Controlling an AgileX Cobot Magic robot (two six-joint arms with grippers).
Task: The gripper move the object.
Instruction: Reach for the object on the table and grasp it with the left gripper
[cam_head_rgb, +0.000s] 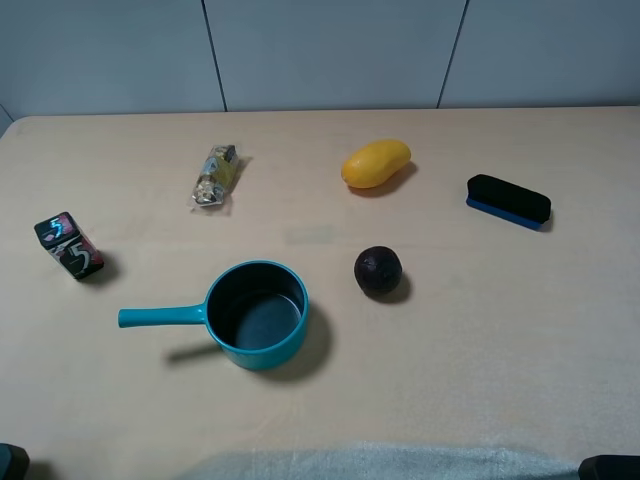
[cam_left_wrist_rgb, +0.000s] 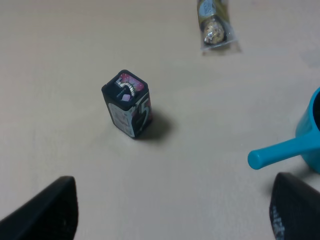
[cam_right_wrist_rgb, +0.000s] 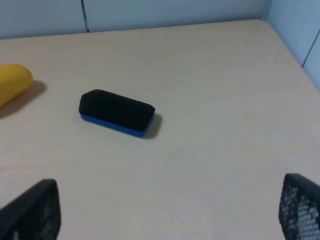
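The object (cam_head_rgb: 68, 246), a small black box with white "5" marks and pink patches, stands upright near the table's left edge. In the left wrist view the object (cam_left_wrist_rgb: 127, 110) is ahead of my left gripper (cam_left_wrist_rgb: 170, 220), well apart from it. That gripper is open, its two dark fingers (cam_left_wrist_rgb: 47, 210) spread wide with nothing between them. My right gripper (cam_right_wrist_rgb: 165, 215) is also open and empty, hanging short of the black-and-blue eraser (cam_right_wrist_rgb: 116, 112). In the exterior high view only dark corners of the arms show at the bottom edge.
A teal saucepan (cam_head_rgb: 255, 315) sits near the middle, its handle (cam_left_wrist_rgb: 280, 150) pointing toward the object. A dark round fruit (cam_head_rgb: 378, 271), a yellow mango (cam_head_rgb: 376, 163), a crinkled wrapper (cam_head_rgb: 216, 176) and the eraser (cam_head_rgb: 508, 200) lie around the table.
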